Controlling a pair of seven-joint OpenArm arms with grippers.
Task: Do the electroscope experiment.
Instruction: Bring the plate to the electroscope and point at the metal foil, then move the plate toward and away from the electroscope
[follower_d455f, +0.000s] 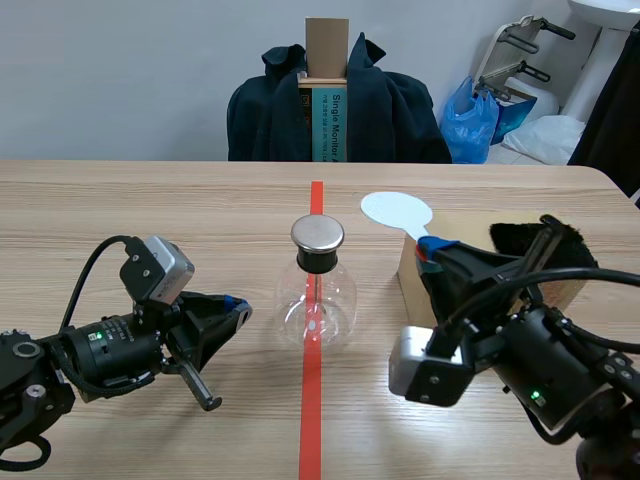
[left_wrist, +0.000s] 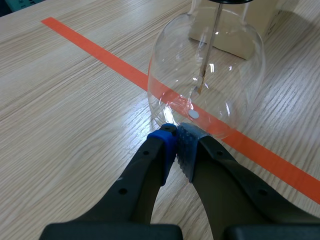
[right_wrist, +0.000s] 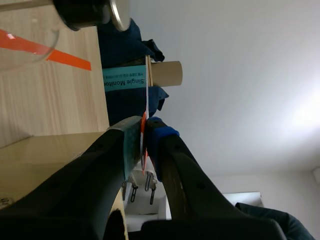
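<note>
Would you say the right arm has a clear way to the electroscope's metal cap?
Probably yes: the metal cap stands bare atop the flask, and nothing lies between it and the right hand, shut on the white disc's handle.

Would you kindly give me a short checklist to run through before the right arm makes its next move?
1. Right gripper shut on the white paddle: ok.
2. Electroscope flask upright on the tape line: ok.
3. Metal cap uncovered, paddle's disc apart from it: ok.
4. Left gripper shut beside the flask's base, clear of the glass: ok.
5. Foil leaves inside the flask hanging together: cannot tell.
</note>
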